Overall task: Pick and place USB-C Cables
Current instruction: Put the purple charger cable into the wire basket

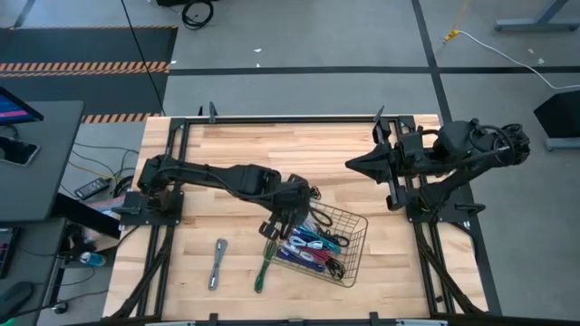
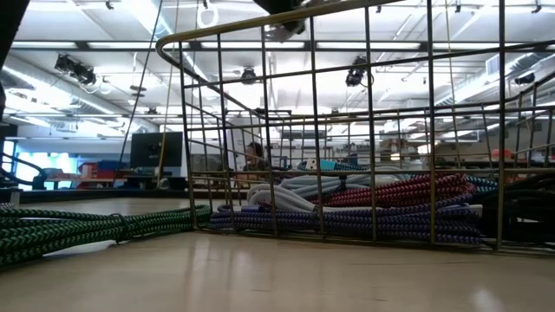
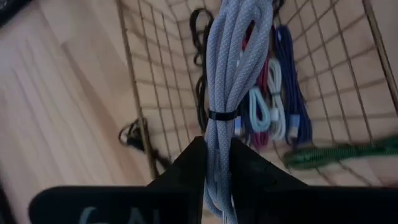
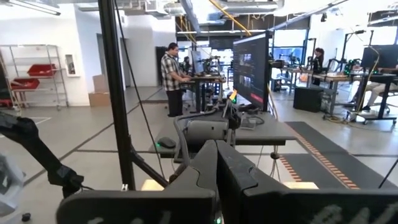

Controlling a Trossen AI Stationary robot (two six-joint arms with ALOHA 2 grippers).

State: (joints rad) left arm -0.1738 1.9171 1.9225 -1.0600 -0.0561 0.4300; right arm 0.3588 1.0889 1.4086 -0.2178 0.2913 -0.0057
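My left gripper (image 1: 288, 217) hangs over the left edge of the brass-coloured wire basket (image 1: 349, 263) and is shut on a pale grey braided cable bundle (image 3: 239, 50). Inside the basket lie several bundled cables: purple (image 2: 347, 221), red (image 2: 399, 191), teal and white ones (image 3: 270, 99). A green cable (image 1: 264, 269) and a grey cable (image 1: 217, 263) lie flat on the table, left of the basket. My right gripper (image 4: 216, 155) is shut and waits at the table's right side (image 1: 355, 165). My left gripper pinches the pale grey bundle between its two fingers (image 3: 252, 168), just below the black tie (image 3: 222, 115) that binds it. The fingers lie across the bundle and come from above. The bundle is in the air above the basket.
The basket's wire walls (image 2: 260, 130) stand around the cables and close to my left gripper. Bare wood (image 1: 272, 145) lies on the far half of the table. The arms' black frames (image 1: 163, 244) run along the table's left and right sides.
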